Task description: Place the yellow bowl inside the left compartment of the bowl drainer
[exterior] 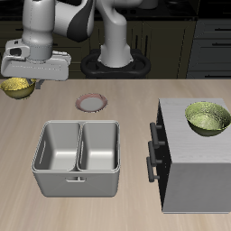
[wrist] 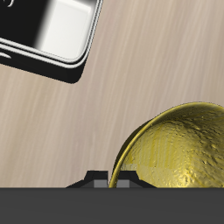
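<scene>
The tool (exterior: 25,83) grips the rim of the small glossy yellow-olive bowl (exterior: 16,87) (mottled inside) above the wooden worktop (exterior: 135,104), well apart from the grey metal two-compartment drainer tub (exterior: 78,159).

I see a big grey cabinet (exterior: 194,167) standing on the wooden worktop (exterior: 131,122), well away from the tool (exterior: 22,83). It has three dark handles (exterior: 153,149) on the side that faces back toward the tool. A big yellow-green bowl (exterior: 207,118) with a thick rim sits the right way up on top of the cabinet, near its back edge. A small round plate (exterior: 91,101) with a reddish rim lies flat on the worktop. It is much nearer to the tool than the cabinet is, and touches nothing else. Far behind the worktop I see dark drawers (exterior: 209,41) with thin pale handles.
</scene>
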Motion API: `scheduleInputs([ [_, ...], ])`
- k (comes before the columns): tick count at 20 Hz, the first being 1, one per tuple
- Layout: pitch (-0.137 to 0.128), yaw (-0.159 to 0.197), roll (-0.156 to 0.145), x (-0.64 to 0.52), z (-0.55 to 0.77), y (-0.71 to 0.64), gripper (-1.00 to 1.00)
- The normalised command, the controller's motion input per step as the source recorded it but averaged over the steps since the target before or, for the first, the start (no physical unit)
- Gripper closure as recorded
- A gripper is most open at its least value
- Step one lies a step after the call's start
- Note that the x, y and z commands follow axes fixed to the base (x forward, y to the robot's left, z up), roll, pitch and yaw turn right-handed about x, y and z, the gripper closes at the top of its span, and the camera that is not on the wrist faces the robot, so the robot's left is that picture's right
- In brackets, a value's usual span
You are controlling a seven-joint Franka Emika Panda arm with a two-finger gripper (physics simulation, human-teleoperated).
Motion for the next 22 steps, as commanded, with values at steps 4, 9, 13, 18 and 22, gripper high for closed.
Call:
scheduleInputs([
  [4, 0.026, -0.015, -0.012, -0.15, 0.27, 0.05, 1.0],
  [9, -0.043, -0.033, 0.037, -0.18, 0.44, 0.19, 1.0],
  [13, -0.029, -0.009, 0.028, -0.14, 0.35, 0.18, 1.0],
  [18, 0.02, -0.025, -0.004, -0.16, 0.33, 0.2, 1.0],
  [22, 0.017, -0.028, 0.009, -0.19, 0.24, 0.24, 1.0],
])
